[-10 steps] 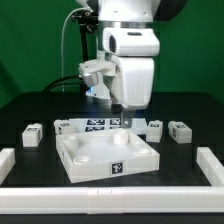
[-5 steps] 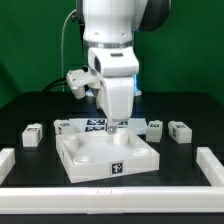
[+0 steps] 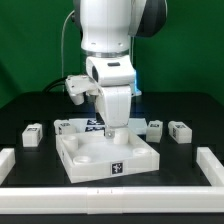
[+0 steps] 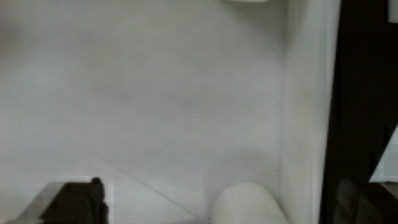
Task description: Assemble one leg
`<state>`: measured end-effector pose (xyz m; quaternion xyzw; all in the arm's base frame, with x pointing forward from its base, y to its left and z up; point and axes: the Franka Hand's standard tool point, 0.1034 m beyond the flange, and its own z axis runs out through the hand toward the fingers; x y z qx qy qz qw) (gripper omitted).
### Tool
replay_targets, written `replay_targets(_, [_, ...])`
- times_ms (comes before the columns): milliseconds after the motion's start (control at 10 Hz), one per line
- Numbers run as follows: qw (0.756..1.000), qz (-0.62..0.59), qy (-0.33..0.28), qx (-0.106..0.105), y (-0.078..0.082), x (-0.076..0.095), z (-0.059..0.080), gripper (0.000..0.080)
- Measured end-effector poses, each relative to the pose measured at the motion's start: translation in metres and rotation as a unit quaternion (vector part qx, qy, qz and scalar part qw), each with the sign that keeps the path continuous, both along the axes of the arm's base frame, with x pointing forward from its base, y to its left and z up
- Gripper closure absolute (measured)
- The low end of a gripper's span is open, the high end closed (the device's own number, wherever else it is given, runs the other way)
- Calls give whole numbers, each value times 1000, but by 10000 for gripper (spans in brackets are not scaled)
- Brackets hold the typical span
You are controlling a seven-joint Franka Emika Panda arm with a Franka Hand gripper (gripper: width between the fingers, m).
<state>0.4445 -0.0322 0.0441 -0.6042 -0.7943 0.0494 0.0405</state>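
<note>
My gripper (image 3: 113, 133) is low over the back part of the big white tray-like part (image 3: 75, 163). Its jaws stand wide apart with nothing gripped between them. In the wrist view my gripper (image 4: 222, 206) shows one dark fingertip (image 4: 75, 204) over the tray's floor (image 4: 160, 100), with a rounded white boss (image 4: 249, 206) between the jaws and the tray's raised rim (image 4: 313, 110) beside it. Small white tagged legs lie on the table: one at the exterior view's left (image 3: 33, 134), two at its right (image 3: 153, 128) (image 3: 180, 131).
The marker board (image 3: 88, 125) lies behind the tray, with another small white tagged block (image 3: 62, 127) at its end. Long white rails lie at the front left (image 3: 6, 164) and front right (image 3: 212, 166). The table is black.
The arm has swung toward the exterior view's left and come down, so my gripper has dropped from above the tray's back edge to just over the tray. The parts on the table have not moved.
</note>
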Motion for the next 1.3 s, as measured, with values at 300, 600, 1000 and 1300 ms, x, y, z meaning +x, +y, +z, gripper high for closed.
replay_targets(300, [1000, 5, 28, 9, -13, -26, -21, 150])
replay_targets(600, [999, 4, 42, 13, -14, -34, -33, 150])
replay_targets(1000, [999, -11, 38, 9, -14, -31, -29, 384])
replay_targets(1300, [999, -12, 39, 9, -14, -32, -30, 564])
